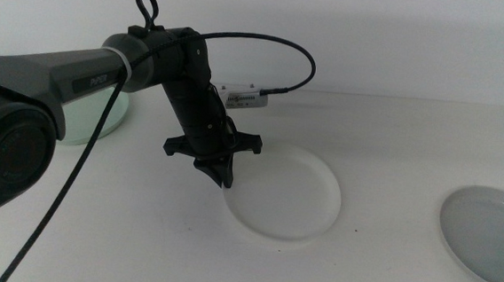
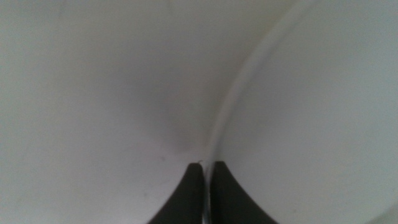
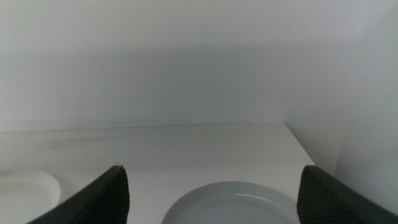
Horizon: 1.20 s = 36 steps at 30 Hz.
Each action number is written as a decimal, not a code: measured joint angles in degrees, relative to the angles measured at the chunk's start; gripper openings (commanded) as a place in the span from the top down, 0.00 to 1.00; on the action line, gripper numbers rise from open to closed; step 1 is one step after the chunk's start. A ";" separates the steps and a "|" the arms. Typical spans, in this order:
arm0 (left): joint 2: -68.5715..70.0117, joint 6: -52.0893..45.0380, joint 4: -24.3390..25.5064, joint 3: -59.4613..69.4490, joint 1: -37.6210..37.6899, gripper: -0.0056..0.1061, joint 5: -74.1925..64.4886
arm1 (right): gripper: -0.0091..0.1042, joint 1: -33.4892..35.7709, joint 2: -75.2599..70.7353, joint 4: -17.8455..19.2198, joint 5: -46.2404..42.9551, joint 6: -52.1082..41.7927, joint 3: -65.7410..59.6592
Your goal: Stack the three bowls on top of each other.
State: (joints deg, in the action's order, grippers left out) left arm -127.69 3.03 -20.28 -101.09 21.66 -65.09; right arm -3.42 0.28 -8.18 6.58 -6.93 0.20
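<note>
The white bowl (image 1: 288, 197) sits at the table's middle. My left gripper (image 1: 225, 182) reaches down from the left and is shut on its near-left rim. The left wrist view shows the two jaws (image 2: 207, 165) pinched together over the thin rim of the white bowl (image 2: 311, 124). The pale mint green bowl (image 1: 93, 121) lies at the far left, mostly hidden behind the left arm. The light grey bowl (image 1: 490, 236) lies at the right edge. My right gripper (image 3: 212, 169) is open and waits in front of the grey bowl (image 3: 230, 202); it is out of the middle view.
A small white device (image 1: 244, 97) with a black cable is mounted on the left arm, at its wrist. The table's right edge runs close past the grey bowl. The white bowl's edge also shows in the right wrist view (image 3: 25, 186).
</note>
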 measured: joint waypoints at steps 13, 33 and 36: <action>2.32 -4.95 -3.56 -1.64 -6.57 0.11 -3.77 | 0.10 0.00 0.00 0.00 0.00 0.00 0.00; 17.58 -3.03 15.46 -2.84 -26.58 0.11 -1.47 | 0.10 0.00 0.00 0.00 0.00 0.00 0.00; 14.15 -4.78 12.85 -5.29 -30.38 0.11 -0.01 | 0.10 0.00 0.00 0.00 0.00 0.00 0.00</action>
State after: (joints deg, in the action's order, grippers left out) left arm -113.54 -1.74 -7.43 -106.38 -8.73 -65.10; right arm -3.42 0.28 -8.18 6.58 -6.93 0.20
